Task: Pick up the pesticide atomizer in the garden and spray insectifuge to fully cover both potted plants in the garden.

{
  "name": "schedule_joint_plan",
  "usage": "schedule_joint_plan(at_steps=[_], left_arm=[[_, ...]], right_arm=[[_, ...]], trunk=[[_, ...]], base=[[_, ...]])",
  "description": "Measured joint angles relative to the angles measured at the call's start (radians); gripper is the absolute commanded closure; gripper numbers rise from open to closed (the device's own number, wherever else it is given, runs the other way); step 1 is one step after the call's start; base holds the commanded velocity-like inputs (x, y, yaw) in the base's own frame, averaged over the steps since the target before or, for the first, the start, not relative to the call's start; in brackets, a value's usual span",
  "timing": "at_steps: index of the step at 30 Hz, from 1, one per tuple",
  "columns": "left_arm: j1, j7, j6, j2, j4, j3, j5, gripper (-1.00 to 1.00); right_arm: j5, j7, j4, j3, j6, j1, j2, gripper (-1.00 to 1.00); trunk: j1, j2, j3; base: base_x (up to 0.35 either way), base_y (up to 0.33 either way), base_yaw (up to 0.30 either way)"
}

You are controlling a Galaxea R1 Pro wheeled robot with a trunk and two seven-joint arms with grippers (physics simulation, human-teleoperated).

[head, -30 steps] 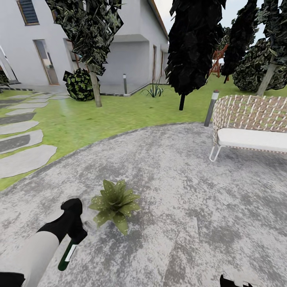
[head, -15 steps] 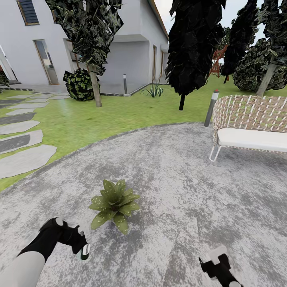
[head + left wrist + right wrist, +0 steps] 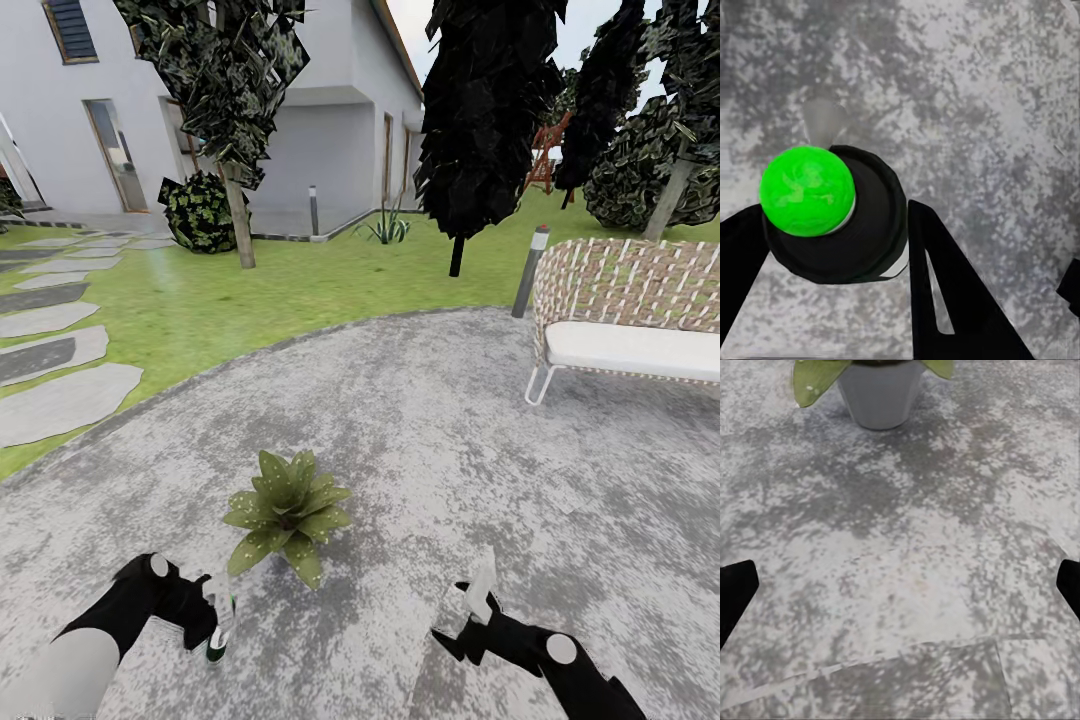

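Nearest, the left gripper (image 3: 205, 622) pinches the small dark cylindrical pesticide atomizer (image 3: 220, 628) between its two black fingers (image 3: 945, 300), just short of the potted plant (image 3: 288, 512) and to its left on the round mottled grey paved patio (image 3: 430, 420). In the left wrist view the atomizer is seen end-on, a black barrel (image 3: 866, 232) topped by a bright green cap (image 3: 807, 190), so its length and label are hidden. The right gripper (image 3: 470, 618) hangs on the plant's other side, fingers spread wide; only two black tips (image 3: 735, 592) show at the edges of its wrist view. That view cuts off the plant's small grey pot (image 3: 880, 394) at the rim, leaving two speckled leaves (image 3: 814, 376); what fills it cannot be seen. Beyond the plant stands a woven wicker bench with a white cushion (image 3: 630, 320), partly out of frame, then green lawn (image 3: 260, 290) with grey stepping stones (image 3: 60, 400).
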Motion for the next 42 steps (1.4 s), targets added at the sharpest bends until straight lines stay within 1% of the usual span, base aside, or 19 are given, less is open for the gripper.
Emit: schedule_joint_plan(at_steps=[3,5,10,12,15,16,17,18,19,20,21,24,26,34,37,42], left_arm=[[0.000,0.016,-0.003,-0.017,0.014,0.001,-0.016,1.00],[0.000,0.026,-0.013,-0.028,0.021,0.001,-0.020,1.00],[0.000,0.052,-0.038,-0.057,0.043,-0.002,-0.022,1.00],[-0.001,0.057,-0.048,-0.068,0.054,-0.010,-0.025,1.00],[-0.002,0.049,-0.063,-0.085,0.071,-0.027,-0.024,1.00],[-0.001,0.033,-0.184,-0.120,0.144,-0.048,-0.029,1.00],[-0.002,0.007,-0.192,-0.209,0.155,-0.048,-0.022,1.00],[-0.002,-0.013,-0.194,-0.233,0.157,-0.049,-0.022,1.00],[-0.003,-0.031,-0.194,-0.208,0.157,-0.053,-0.027,1.00],[-0.003,-0.051,-0.195,-0.214,0.157,-0.052,-0.025,1.00],[-0.003,-0.061,-0.195,-0.218,0.158,-0.055,-0.025,1.00],[-0.003,-0.076,-0.194,-0.224,0.158,-0.059,-0.026,1.00],[-0.003,-0.079,-0.194,-0.224,0.158,-0.060,-0.025,1.00],[-0.003,-0.091,-0.191,-0.239,0.158,-0.061,-0.027,1.00],[-0.002,-0.090,-0.190,-0.245,0.158,-0.060,-0.027,1.00],[-0.002,-0.082,-0.190,-0.259,0.157,-0.061,-0.028,1.00]], right_arm=[[0.014,0.017,-0.003,0.017,-0.001,0.000,0.017,-1.00],[0.014,0.024,-0.005,0.028,-0.001,0.000,0.028,-1.00],[0.013,0.032,-0.020,0.055,-0.001,-0.001,0.040,-1.00],[0.014,0.044,-0.032,0.065,0.000,-0.001,0.044,-1.00],[0.015,0.062,-0.040,0.080,0.000,-0.004,0.049,-1.00],[0.016,0.175,-0.040,0.169,0.000,-0.005,0.054,-1.00],[0.016,0.187,-0.041,0.174,0.001,-0.008,0.063,-1.00],[0.016,0.191,-0.040,0.177,0.001,-0.009,0.069,-1.00],[0.016,0.194,-0.040,0.188,0.001,-0.010,0.074,-1.00],[0.017,0.195,-0.041,0.214,0.001,-0.011,0.079,-1.00],[0.017,0.196,-0.041,0.233,0.001,-0.012,0.081,1.00],[0.017,0.198,-0.041,0.267,0.000,-0.012,0.084,1.00],[0.017,0.198,-0.043,0.273,-0.001,-0.012,0.085,1.00],[0.015,0.198,-0.071,0.276,-0.001,-0.012,0.085,1.00],[0.014,0.199,-0.097,0.277,0.000,-0.012,0.085,1.00],[0.013,0.223,-0.114,0.280,0.001,-0.012,0.093,1.00]], trunk=[[0.000,0.000,0.000],[0.000,0.000,0.000],[0.000,0.000,0.000],[0.000,0.000,0.000],[0.000,0.000,0.000],[0.000,0.000,0.000],[0.000,0.000,0.000],[0.000,0.000,0.000],[0.000,0.000,0.000],[0.000,0.000,0.000],[0.000,0.000,0.000],[0.000,0.000,0.000],[0.000,0.000,0.000],[0.000,0.000,0.000],[0.000,0.000,0.000],[0.000,0.000,0.000]], base=[[0.000,0.000,0.000],[0.000,0.000,0.000],[0.000,0.000,0.000],[0.000,0.000,0.000],[0.000,0.000,0.000],[0.000,0.000,0.000],[0.000,0.000,0.000],[0.000,0.000,0.000],[0.000,0.000,0.000],[0.000,0.000,0.000],[0.000,0.000,0.000],[0.000,0.000,0.000],[0.000,0.000,0.000],[0.000,0.000,0.000],[0.000,0.000,0.000],[0.000,0.000,0.000]])
